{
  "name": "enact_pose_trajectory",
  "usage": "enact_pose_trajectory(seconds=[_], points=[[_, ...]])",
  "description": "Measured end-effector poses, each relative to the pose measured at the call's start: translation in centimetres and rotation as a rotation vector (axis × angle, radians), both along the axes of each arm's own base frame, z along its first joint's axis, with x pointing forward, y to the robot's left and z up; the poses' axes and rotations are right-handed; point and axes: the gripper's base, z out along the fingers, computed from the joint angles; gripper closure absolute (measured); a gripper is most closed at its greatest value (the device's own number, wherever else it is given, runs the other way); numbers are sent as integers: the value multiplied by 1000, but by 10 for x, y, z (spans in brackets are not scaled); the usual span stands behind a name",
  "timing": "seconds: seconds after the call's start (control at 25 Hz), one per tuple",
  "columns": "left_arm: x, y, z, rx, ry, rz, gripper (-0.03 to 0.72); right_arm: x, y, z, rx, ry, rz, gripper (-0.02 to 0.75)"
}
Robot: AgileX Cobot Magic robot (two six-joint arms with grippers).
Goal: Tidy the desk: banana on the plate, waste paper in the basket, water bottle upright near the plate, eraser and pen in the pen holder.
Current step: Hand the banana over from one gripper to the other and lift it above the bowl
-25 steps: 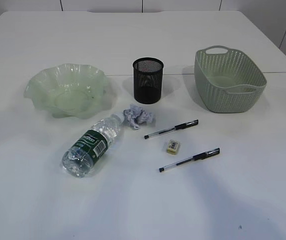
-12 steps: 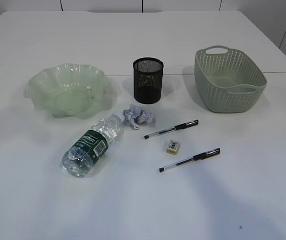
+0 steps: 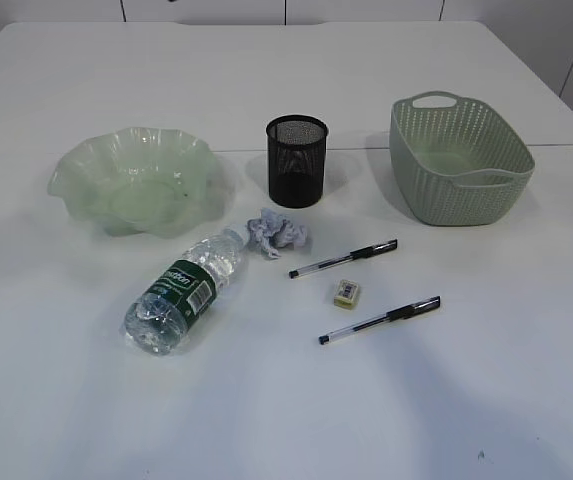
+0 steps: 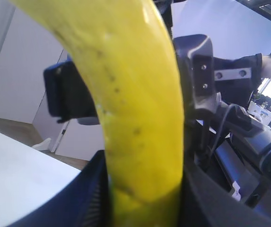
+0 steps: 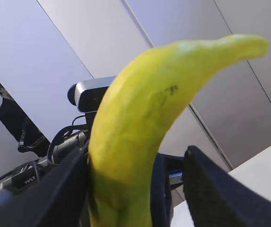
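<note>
A yellow banana (image 4: 140, 118) fills the left wrist view, and my left gripper (image 4: 144, 189) is shut on it, both fingers pressed to its sides. In the right wrist view the same banana (image 5: 144, 113) stands between the fingers of my right gripper (image 5: 137, 189), which is open, with a gap at the right finger. On the table are a green wavy plate (image 3: 76, 170), a lying water bottle (image 3: 181, 290), waste paper (image 3: 277, 232), an eraser (image 3: 347, 292), two pens (image 3: 343, 258) (image 3: 379, 319), a black mesh pen holder (image 3: 296, 160) and a green basket (image 3: 416, 190). Neither gripper shows in the exterior view.
Both wrist views look up and away from the table, at walls and at a person at the side. The second arm's dark hardware (image 4: 206, 71) sits close behind the banana.
</note>
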Motion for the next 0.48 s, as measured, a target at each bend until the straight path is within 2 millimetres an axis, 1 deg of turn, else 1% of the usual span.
enact_pose_trajectory(seconds=[0.2, 0.32, 0.48], points=[[0, 0, 0, 1, -1, -4, 412, -1, 0, -1, -4, 49, 16, 190], [0, 0, 0, 1, -1, -4, 412, -1, 0, -2, -11, 62, 16, 172], [0, 0, 0, 1, -1, -4, 412, -2, 0, -2, -15, 64, 25, 169]])
